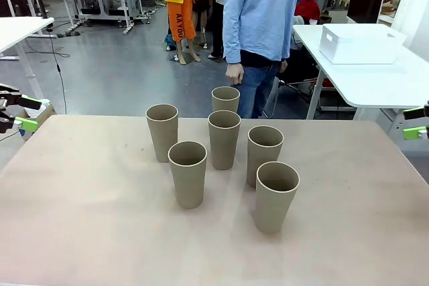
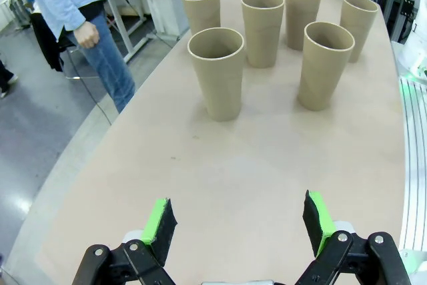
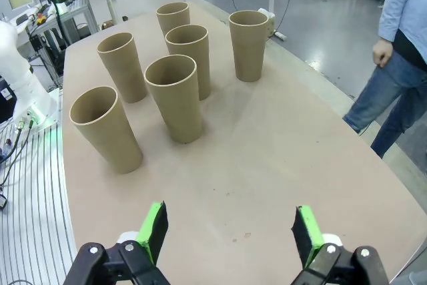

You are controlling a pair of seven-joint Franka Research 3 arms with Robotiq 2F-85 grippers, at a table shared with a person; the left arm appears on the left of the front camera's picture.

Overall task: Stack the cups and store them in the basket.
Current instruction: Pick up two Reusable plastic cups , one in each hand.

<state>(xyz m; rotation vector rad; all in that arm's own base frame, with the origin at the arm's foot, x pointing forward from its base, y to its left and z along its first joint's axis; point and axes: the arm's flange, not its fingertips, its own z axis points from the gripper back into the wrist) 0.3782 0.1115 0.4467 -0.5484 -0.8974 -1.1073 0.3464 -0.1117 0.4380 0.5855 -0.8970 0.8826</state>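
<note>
Six cups [image 1: 224,140] upright, unstacked, mid tan table [image 1: 80,219]. Basket [image 1: 358,43] on white side table [image 1: 375,82], far right. Grey floor [image 1: 120,72], person [image 1: 261,18] at far side. Left gripper [image 2: 237,221] and right gripper [image 3: 230,228] both wide open, empty.

Six cups [image 3: 175,98] stand upright toward the far end of the table [image 3: 280,158]; the right gripper [image 3: 230,228] is open. A person [image 3: 400,45] stands beside the table.

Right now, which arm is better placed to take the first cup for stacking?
Probably the right, narrowly. Both grippers are open. The right gripper has a cup some way ahead; the left gripper faces its nearest cup farther off across the table.
</note>
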